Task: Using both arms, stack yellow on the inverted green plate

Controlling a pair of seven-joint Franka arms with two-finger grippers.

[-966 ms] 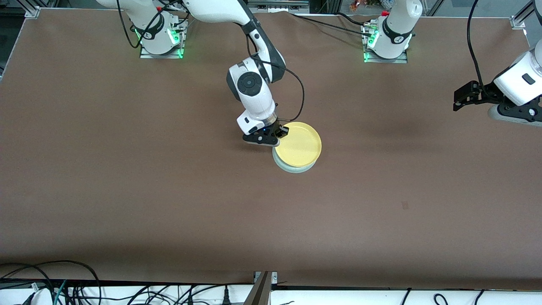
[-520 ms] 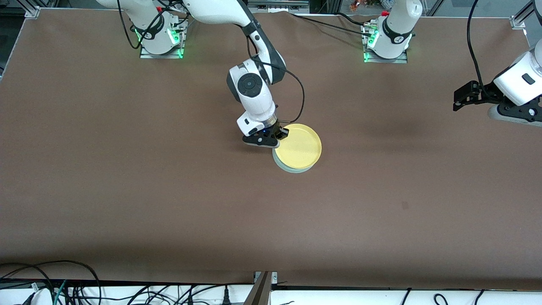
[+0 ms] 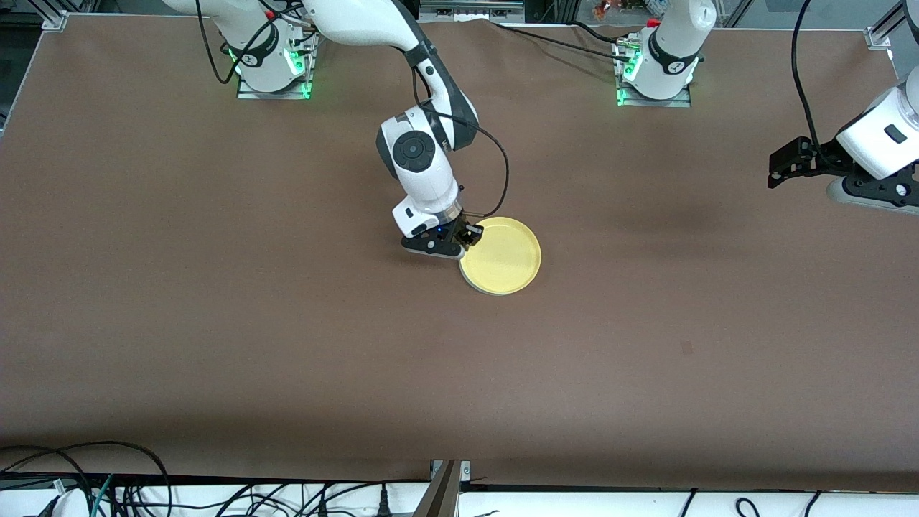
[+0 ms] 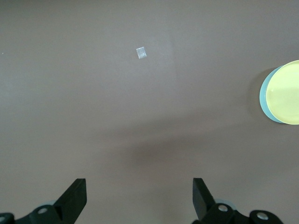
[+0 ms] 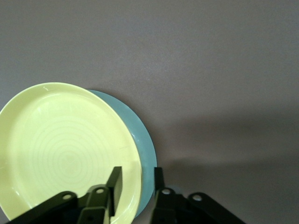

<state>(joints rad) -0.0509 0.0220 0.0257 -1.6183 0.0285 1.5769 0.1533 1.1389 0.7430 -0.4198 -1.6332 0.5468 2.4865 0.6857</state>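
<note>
The yellow plate (image 3: pixel 500 256) lies right way up on the pale green plate (image 3: pixel 470 283) at the table's middle; only a thin edge of the green one shows. In the right wrist view the yellow plate (image 5: pixel 65 149) covers most of the green plate (image 5: pixel 145 149). My right gripper (image 3: pixel 468 233) is low at the yellow plate's rim, on the side toward the right arm's end. Its jaws (image 5: pixel 136 184) are open and straddle the rim, one finger inside, one outside. My left gripper (image 3: pixel 779 169) waits open and empty, in the air over the left arm's end of the table.
A small pale patch (image 3: pixel 686 348) marks the brown table nearer the front camera; it also shows in the left wrist view (image 4: pixel 141 53). The left wrist view shows both plates (image 4: pixel 285 93) far off. Cables lie along the table's front edge.
The yellow plate has come down flat onto the green plate, hiding most of it. My right gripper has shifted slightly toward the right arm's end. The left arm has not moved.
</note>
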